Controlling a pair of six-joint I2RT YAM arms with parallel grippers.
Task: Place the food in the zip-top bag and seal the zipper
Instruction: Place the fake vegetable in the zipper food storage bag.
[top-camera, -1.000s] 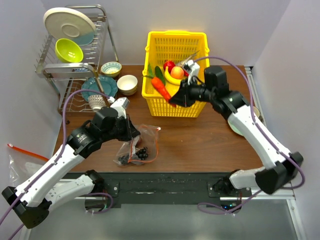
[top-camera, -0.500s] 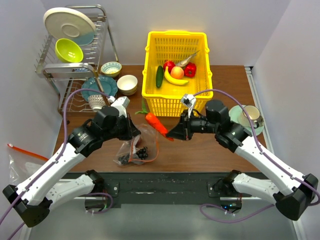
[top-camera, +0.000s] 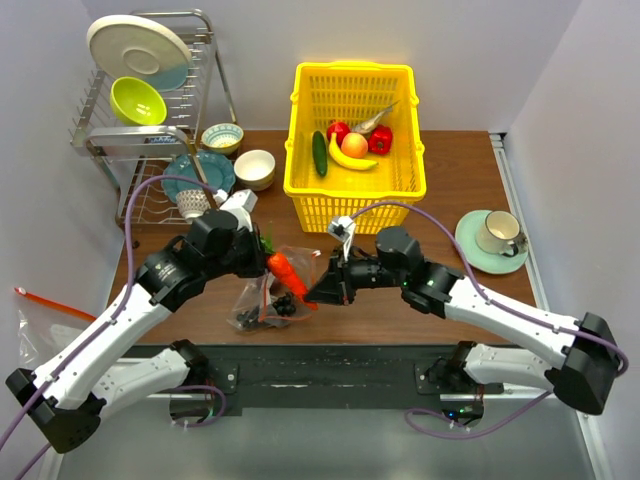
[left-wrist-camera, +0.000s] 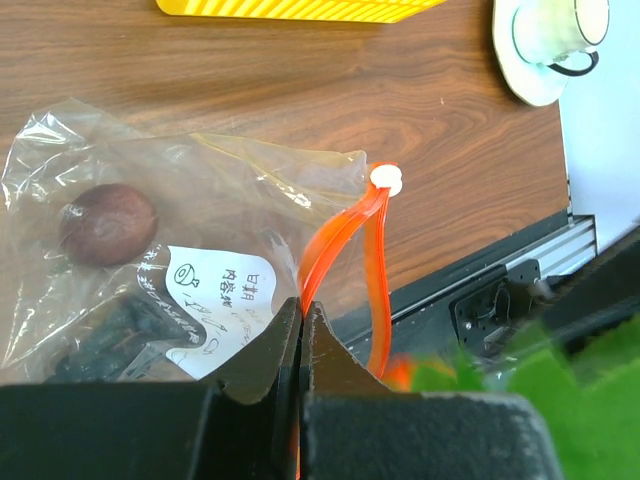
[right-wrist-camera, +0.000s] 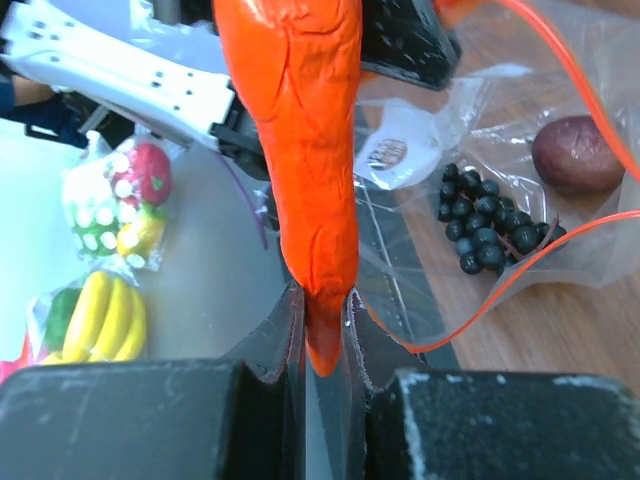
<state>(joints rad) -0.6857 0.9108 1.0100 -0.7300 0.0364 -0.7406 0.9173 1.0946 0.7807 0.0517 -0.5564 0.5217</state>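
Observation:
The clear zip-top bag (top-camera: 262, 300) lies left of centre on the table, with dark grapes (right-wrist-camera: 490, 225) and a brown round piece (right-wrist-camera: 578, 152) inside. My left gripper (top-camera: 260, 266) is shut on the bag's red-orange zipper (left-wrist-camera: 330, 235) and holds the mouth up; the white end piece (left-wrist-camera: 385, 178) shows. My right gripper (top-camera: 313, 293) is shut on the tip of an orange carrot (top-camera: 286, 274), held at the bag's mouth (right-wrist-camera: 300, 150). In the yellow basket (top-camera: 300, 150) lie the cucumber (top-camera: 319, 153), banana (top-camera: 350, 159), apple (top-camera: 337, 129), peach (top-camera: 354, 144), pepper (top-camera: 380, 139) and a grey-beige piece (top-camera: 372, 122).
A dish rack (top-camera: 150, 100) with a plate and a green bowl stands at the back left, with bowls (top-camera: 254, 167) and a teal plate (top-camera: 196, 176) beside it. A cup on a saucer (top-camera: 492, 236) sits at the right. Another flat bag (top-camera: 40, 315) lies off the table's left.
My right arm has carried the carrot out of the basket, down and left to the bag's mouth. My left gripper has stayed on the zipper.

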